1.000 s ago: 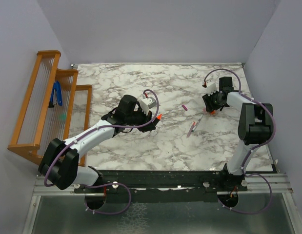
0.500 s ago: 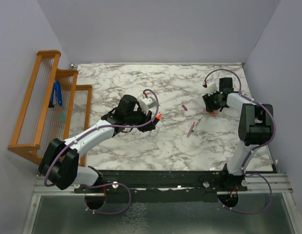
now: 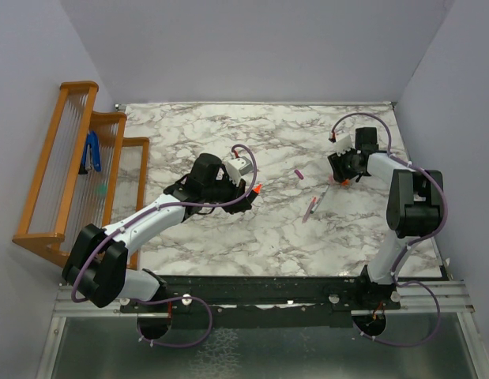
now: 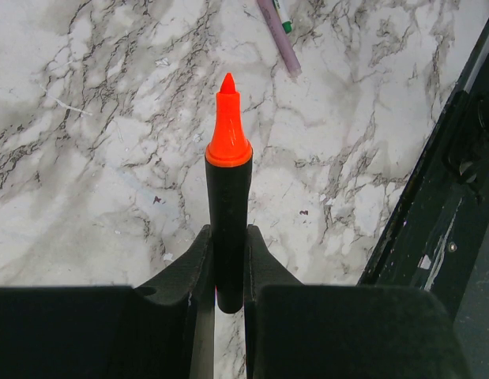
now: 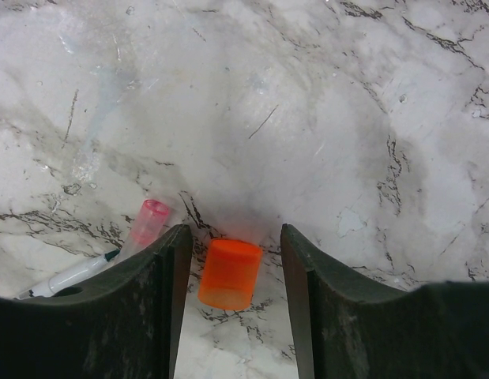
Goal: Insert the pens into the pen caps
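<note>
The desk (image 3: pixel 197 134) is white marble with grey lines. A wooden rack (image 3: pixel 62 158) stands along its left edge, and a blue tool (image 3: pixel 92 152) lies in it.

The left arm reaches to the middle of the desk. Its left end effector (image 4: pixel 228 237) is squeezed tight on the black marker (image 4: pixel 228 205). The marker's orange tip sticks out past the fingers, with no cap on it.

The right arm reaches toward the far right corner of the desk. Its right end effector (image 5: pixel 234 233) is down low with its fingers apart.

Two thin pens lie on the desk between the arms, nearer the right edge. One is the pinkish pen (image 3: pixel 310 209) and the other is the greyish pen (image 3: pixel 323 193).

The orange cap (image 5: pixel 228 274) sits on the desk between the right fingers, and there is a gap on each side. The pale pink cap (image 5: pixel 149 221) lies just beside one finger. The purple cap (image 3: pixel 299 174) lies alone, farther toward the middle of the desk.
</note>
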Motion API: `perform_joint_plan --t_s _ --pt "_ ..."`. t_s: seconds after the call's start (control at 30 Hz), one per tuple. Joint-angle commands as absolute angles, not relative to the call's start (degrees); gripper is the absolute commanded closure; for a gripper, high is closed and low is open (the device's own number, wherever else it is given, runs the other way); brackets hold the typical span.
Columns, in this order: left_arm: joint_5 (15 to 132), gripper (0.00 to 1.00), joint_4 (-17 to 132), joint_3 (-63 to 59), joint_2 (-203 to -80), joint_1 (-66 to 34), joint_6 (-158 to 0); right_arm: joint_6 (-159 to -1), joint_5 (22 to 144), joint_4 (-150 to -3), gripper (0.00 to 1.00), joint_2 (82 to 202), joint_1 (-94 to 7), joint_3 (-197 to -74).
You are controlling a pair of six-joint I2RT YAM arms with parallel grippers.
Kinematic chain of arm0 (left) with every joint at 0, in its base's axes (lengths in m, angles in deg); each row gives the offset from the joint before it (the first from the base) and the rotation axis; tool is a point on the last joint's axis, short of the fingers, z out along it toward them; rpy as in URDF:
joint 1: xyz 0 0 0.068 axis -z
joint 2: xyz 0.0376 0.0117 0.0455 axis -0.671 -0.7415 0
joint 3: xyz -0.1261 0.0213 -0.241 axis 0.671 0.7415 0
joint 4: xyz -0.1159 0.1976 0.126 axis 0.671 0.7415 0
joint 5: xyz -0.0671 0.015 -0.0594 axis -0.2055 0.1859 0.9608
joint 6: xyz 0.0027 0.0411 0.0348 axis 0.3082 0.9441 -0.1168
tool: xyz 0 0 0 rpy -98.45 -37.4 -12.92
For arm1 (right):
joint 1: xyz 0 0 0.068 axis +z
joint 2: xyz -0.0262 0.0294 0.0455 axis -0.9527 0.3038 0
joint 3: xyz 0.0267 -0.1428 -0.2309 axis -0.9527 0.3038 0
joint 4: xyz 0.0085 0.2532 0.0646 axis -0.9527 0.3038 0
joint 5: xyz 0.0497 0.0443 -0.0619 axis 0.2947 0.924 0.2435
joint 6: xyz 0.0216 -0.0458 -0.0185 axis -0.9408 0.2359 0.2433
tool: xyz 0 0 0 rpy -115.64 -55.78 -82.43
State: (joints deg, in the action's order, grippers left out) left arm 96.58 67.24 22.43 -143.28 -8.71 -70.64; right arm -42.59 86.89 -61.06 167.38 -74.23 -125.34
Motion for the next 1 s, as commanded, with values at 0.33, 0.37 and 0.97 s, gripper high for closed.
perform_joint_plan --t_s 0.33,0.37,0.97 --pt "97.9 1.0 67.1 22.6 -141.3 -8.9 -70.5 -42.5 83.0 -55.3 0.46 167.1 -74.5 -120.5" --pt "97.9 1.0 67.1 22.6 -141.3 -8.9 -70.5 -42.6 83.1 -55.0 0.46 167.0 -74.5 -120.5" --pt "97.7 1.0 67.2 22.6 -141.5 -8.9 -70.5 -42.1 86.1 -53.0 0.54 169.5 -74.5 -121.3"
